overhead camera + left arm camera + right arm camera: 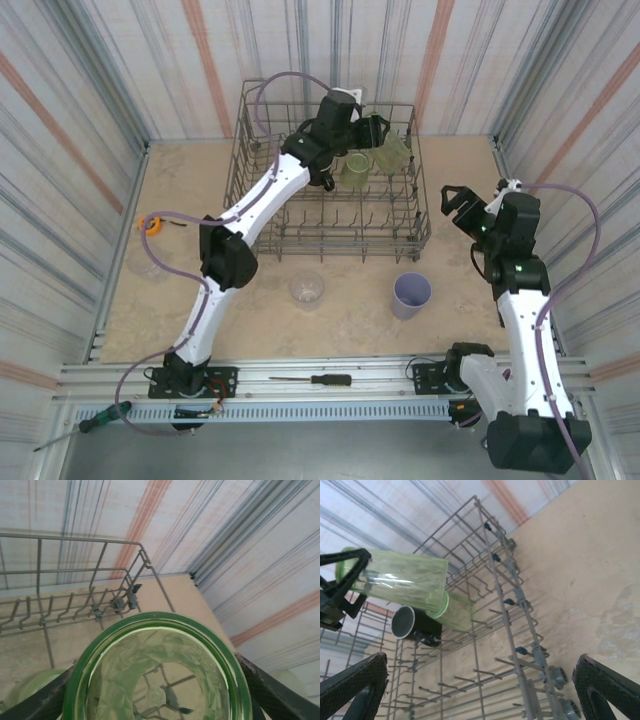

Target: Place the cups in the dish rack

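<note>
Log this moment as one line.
left pincer: shut on green tumbler over dish rack | right pincer: open, beside rack | lavender cup, clear cup: on table

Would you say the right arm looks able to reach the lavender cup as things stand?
Probably yes. The lavender cup stands upright on the table before the rack, on that arm's side, nothing between. The right gripper is open and empty; the left gripper holds a tumbler at the rack.

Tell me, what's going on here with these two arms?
They're loading cups into a wire dish rack. The left pincer holds a green tumbler over the rack, where a second tumbler and a black mug already sit. The right pincer hangs open beside the rack. A clear cup and a lavender cup stand on the table.
</note>
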Available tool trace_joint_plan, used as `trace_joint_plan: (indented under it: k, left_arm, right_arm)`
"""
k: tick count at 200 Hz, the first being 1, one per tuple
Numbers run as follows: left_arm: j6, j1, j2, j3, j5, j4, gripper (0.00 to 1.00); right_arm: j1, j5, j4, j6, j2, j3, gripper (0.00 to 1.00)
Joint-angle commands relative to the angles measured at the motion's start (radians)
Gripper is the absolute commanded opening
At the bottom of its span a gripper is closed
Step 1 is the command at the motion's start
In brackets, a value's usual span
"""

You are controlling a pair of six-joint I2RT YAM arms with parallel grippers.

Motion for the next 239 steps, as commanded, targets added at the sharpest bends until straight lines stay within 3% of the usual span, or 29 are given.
trace_joint_plan:
  k: [1,138,239]
  left_arm:
    - [0.073,-0.019,0.02,0.04,-0.073,0.093,0.0]
    - [0.266,-0.084,0.156,0.12,-0.24,0.228,0.0]
    - [0.273,-0.089,0.209,0.123,-0.284,0.212,0.0]
  right_arm:
    - [0.001,0.089,0.016,0.006,-0.036,-0.022,0.99]
    - [0.028,0.081,0.075,0.028,-0.009,-0.058,0.99]
    - [0.045,0.126,0.079,0.001,-0.028,-0.08,0.99]
